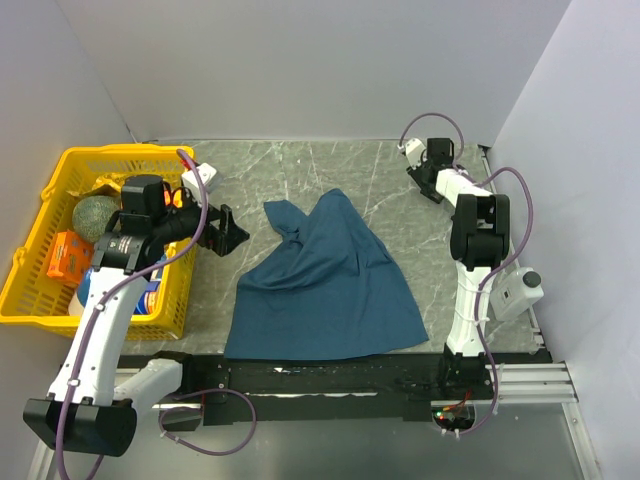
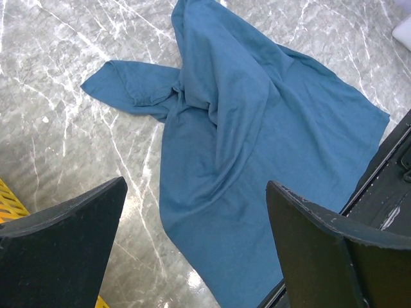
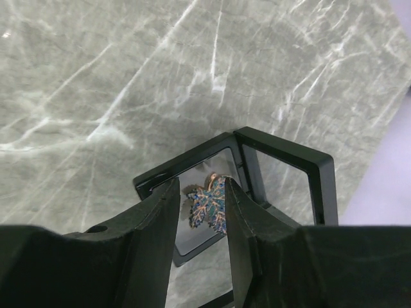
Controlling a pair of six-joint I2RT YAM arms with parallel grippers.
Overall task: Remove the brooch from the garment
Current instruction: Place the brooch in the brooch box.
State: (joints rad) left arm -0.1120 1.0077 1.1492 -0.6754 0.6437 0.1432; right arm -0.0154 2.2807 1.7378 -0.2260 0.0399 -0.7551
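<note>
The garment (image 1: 325, 280) lay crumpled at the middle of the counter (image 1: 300, 165); the left gripper (image 1: 226, 232) hung released at its 9 o'clock, beside a basket (image 1: 120, 152); at the counter's 2 o'clock the right gripper (image 3: 200, 187) straddled the leaf-shaped brooch (image 3: 207, 205) in an open black case (image 3: 289, 160); whether it was grasping the brooch, I could not tell.

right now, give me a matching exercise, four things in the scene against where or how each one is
Things:
1 garment
2 brooch
3 basket
4 left gripper

States:
a yellow, at the left side of the table
b wide open, nothing in it
c between the fingers of the right gripper, over an open black case
d teal, lying rumpled mid-table

Pairs: 1-d, 2-c, 3-a, 4-b
</note>
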